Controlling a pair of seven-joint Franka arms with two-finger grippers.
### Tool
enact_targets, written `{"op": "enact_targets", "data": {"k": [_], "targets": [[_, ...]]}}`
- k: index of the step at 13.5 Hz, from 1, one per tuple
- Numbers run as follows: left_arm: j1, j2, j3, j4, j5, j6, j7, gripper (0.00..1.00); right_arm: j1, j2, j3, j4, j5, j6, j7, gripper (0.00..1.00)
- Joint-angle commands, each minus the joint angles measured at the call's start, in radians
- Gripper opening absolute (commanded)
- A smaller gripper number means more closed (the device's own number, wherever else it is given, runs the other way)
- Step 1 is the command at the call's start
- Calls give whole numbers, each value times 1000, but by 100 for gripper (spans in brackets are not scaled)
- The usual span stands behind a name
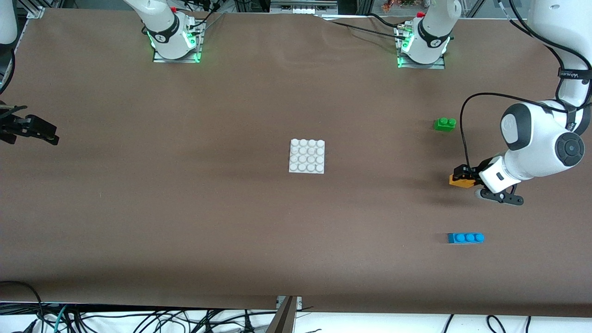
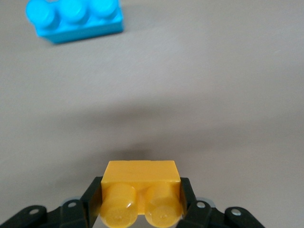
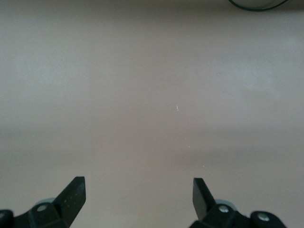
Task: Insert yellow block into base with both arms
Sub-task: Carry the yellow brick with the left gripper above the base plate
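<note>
Here, the left arm (image 1: 539,148) is seen bent at its elbow over the left arm's end of the table (image 1: 185,208), with its wrist turned down and toward the table's middle. The left gripper (image 1: 464,177) is pressed together on the yellow block (image 1: 460,181), whose two round studs point back at the wrist camera in the left wrist view, between the black fingers (image 2: 90,202). The block is seen low over the brown surface, near that end's edge; it does not touch the surface. Much of the block is covered by the gripper in the front view, and only its lower orange side shows.

The right arm is largely cut off at the right arm's end of the table; it waits there. The right gripper (image 1: 46,134) is held near that edge over bare brown surface, and its fingers (image 3: 71,194) are seen spread wide with nothing between them.

The base (image 1: 307,156) lies flat at the table's middle, well apart from both grippers. A green brick (image 1: 445,124) is placed farther from the front camera than the held block, and a blue brick (image 1: 465,237) nearer to it. In the left wrist view the blue brick (image 2: 76,19) is cut by the picture's edge.
</note>
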Motion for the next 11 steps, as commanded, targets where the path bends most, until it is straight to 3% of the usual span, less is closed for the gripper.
{"op": "enact_targets", "data": {"k": [1, 4, 11], "targets": [[-2, -7, -66, 62, -42, -59, -57, 0, -16, 7, 16, 19, -1, -13, -7, 100], [-24, -6, -153, 114, -35, -86, -180, 0, -16, 7, 16, 19, -1, -13, -7, 100], [-373, 2, -152, 128, -29, -73, -662, 0, -16, 7, 16, 19, -2, -13, -7, 100]]}}
